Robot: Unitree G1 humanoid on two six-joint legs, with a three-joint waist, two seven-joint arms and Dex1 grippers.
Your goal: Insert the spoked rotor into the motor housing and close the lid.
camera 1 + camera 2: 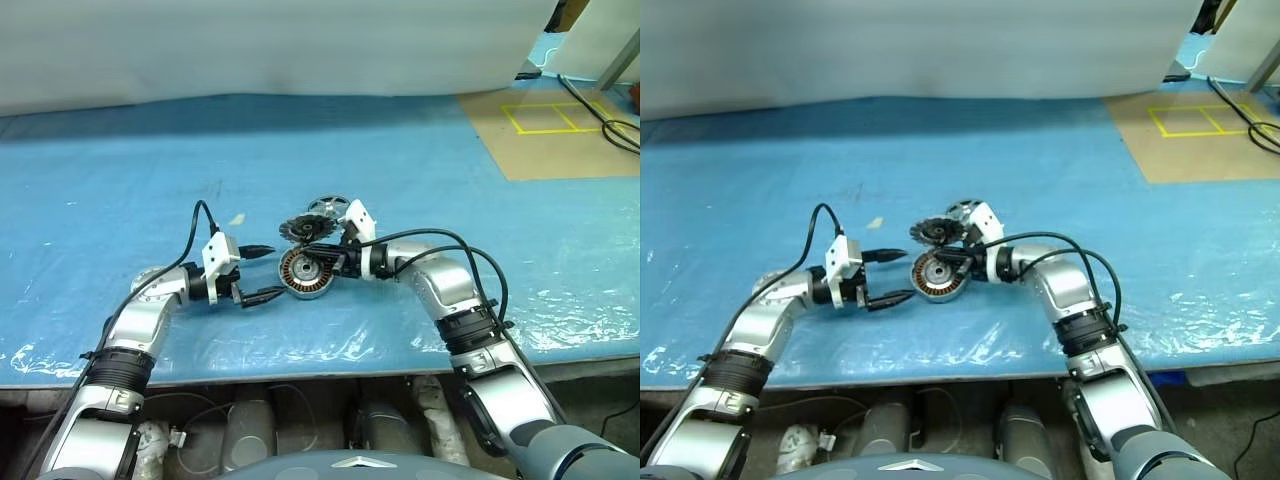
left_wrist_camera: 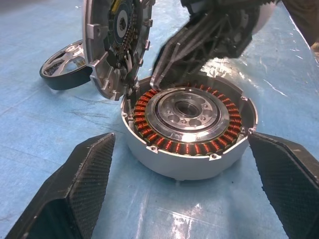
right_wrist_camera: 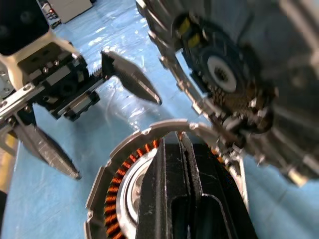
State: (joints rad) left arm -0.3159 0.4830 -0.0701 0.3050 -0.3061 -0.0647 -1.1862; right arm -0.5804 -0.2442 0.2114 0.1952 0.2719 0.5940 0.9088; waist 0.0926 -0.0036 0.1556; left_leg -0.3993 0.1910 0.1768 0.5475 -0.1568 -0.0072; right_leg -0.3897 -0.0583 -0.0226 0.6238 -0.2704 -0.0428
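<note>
Between wide left fingers [image 2: 84, 184], the motor housing [image 2: 189, 130] shows copper windings; right fingers [image 3: 182, 194] closed, perhaps touching its rim.

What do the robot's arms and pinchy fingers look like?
Both arms are shiny silver-grey tubes with black ribbed rings at the joints. A thin black cable loops along each arm. Each wrist carries a small white block. The left gripper has two black pointed fingers with a woven, bumpy-looking surface. The right gripper has the same slim black fingers.
</note>
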